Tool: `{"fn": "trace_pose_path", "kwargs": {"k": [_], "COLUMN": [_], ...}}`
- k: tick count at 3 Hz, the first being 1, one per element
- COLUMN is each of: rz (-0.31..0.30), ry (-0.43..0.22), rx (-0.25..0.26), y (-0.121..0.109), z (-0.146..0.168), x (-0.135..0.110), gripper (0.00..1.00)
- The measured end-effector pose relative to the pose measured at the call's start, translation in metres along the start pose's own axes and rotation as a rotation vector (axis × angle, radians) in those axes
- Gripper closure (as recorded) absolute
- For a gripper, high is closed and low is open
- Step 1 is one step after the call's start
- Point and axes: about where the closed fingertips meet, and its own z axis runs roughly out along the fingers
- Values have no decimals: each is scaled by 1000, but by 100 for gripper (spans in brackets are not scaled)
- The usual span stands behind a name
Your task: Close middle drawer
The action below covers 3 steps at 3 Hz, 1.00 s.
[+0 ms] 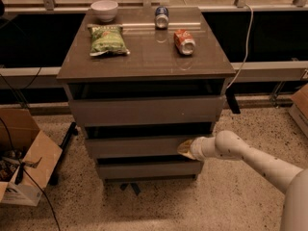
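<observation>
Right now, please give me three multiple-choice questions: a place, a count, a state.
1. Where is the gripper? A) at the right end of the middle drawer front B) over the white bowl C) in the cardboard box
2. How many cans are on the cabinet top? A) one B) two C) four
3. How is the red can? A) upright B) lying on its side C) inside the bowl

1 A: it is at that front's right end. 2 B: one blue can, one red. 3 B: its side rests on the top.
</observation>
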Motion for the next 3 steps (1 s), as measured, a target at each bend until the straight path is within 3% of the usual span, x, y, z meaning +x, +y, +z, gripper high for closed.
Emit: {"fn": "trace_pose_path", "kwargs": {"k": [1, 2, 3], "rz": [0, 0, 0], "ry": [-2, -3, -3], "rx": [-4, -6, -6], "y": [2, 3, 4], "z": [2, 4, 3], "x": [-1, -1, -1], "gripper": [7, 0, 0]}}
